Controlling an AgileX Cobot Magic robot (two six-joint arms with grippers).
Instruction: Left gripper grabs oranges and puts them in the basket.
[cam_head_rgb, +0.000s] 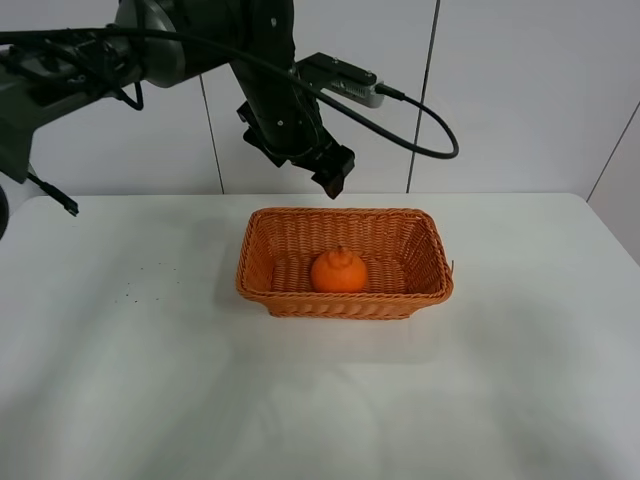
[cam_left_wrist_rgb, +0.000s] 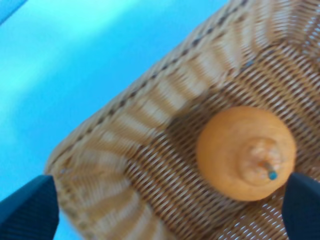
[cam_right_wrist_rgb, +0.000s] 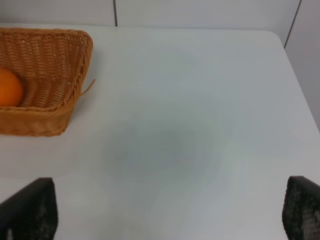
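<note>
The orange (cam_head_rgb: 338, 271) with its knob and stem rests inside the wicker basket (cam_head_rgb: 420, 250) at the table's middle. My left gripper (cam_head_rgb: 333, 182) hangs open and empty above the basket's far rim, clear of the fruit. In the left wrist view the orange (cam_left_wrist_rgb: 244, 153) lies on the basket floor (cam_left_wrist_rgb: 150, 165) between my spread fingertips (cam_left_wrist_rgb: 30, 207). My right gripper (cam_right_wrist_rgb: 165, 215) is open and empty above the bare table to the right of the basket (cam_right_wrist_rgb: 60, 75); the orange (cam_right_wrist_rgb: 9, 87) shows at that view's edge.
The white table (cam_head_rgb: 150, 380) stretches around the basket. A black cable (cam_head_rgb: 425, 115) loops from the left arm above the basket's far side. A white panelled wall (cam_head_rgb: 520, 90) stands behind the table.
</note>
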